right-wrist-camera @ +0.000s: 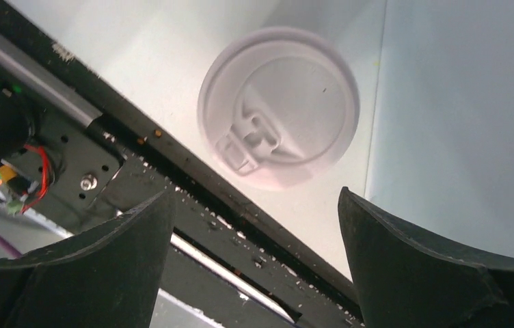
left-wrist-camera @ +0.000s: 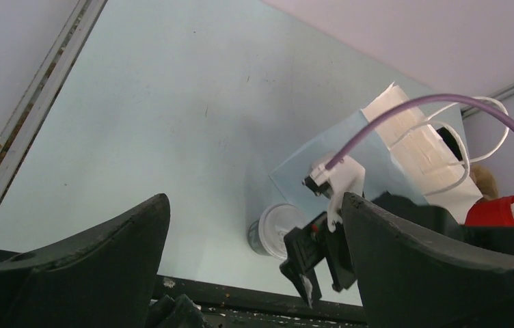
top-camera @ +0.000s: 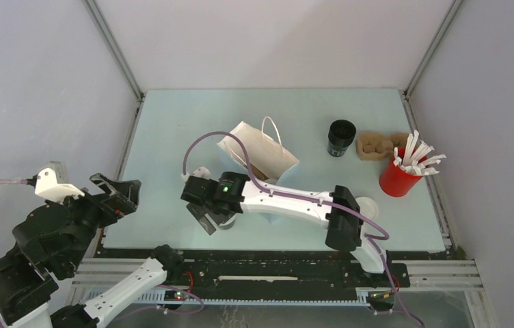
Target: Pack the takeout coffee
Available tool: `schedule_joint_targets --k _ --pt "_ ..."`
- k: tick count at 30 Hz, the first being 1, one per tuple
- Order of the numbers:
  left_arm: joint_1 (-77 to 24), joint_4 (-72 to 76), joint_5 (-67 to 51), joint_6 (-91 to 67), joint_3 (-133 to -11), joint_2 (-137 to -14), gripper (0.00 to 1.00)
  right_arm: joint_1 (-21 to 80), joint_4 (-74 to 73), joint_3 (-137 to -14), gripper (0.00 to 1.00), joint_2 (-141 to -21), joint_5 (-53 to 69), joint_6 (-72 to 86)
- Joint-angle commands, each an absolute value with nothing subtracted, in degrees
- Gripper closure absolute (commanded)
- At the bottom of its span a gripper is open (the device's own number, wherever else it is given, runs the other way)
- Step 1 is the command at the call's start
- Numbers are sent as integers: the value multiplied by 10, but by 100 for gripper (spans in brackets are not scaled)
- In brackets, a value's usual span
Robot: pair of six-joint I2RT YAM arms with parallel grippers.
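Observation:
The takeout coffee cup point(right-wrist-camera: 278, 106) stands near the table's front edge, its white lid facing my right wrist camera. In the left wrist view it shows as a grey cup point(left-wrist-camera: 275, 230) with a white lid. My right gripper point(right-wrist-camera: 254, 266) hovers just above it, jaws open, holding nothing; seen from above, this gripper point(top-camera: 208, 217) covers most of the cup. The white paper bag point(top-camera: 261, 156) with cord handles stands just behind the cup, its mouth facing up. At the left edge of the table my left gripper point(top-camera: 119, 195) stands open and empty, away from the cup.
A black cup point(top-camera: 341, 137), a brown cardboard cup carrier point(top-camera: 377, 145) and a red cup of white sticks point(top-camera: 404, 171) stand at the back right. A white round lid point(top-camera: 369, 205) lies by the right arm's elbow. The black front rail point(right-wrist-camera: 193, 184) runs close beside the coffee cup.

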State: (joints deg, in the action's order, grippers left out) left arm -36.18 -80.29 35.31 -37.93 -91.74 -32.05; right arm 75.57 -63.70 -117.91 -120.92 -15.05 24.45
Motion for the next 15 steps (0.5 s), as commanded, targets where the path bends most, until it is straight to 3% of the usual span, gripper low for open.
schedule_joint_targets --k 1,15 --pt "-359 -802 340 -359 -930 -323 0 731 -659 -1229 3 -1232 -160 262" --pt "-358 -801 326 -338 -944 -329 0 717 -634 -1259 4 -1267 -116 245"
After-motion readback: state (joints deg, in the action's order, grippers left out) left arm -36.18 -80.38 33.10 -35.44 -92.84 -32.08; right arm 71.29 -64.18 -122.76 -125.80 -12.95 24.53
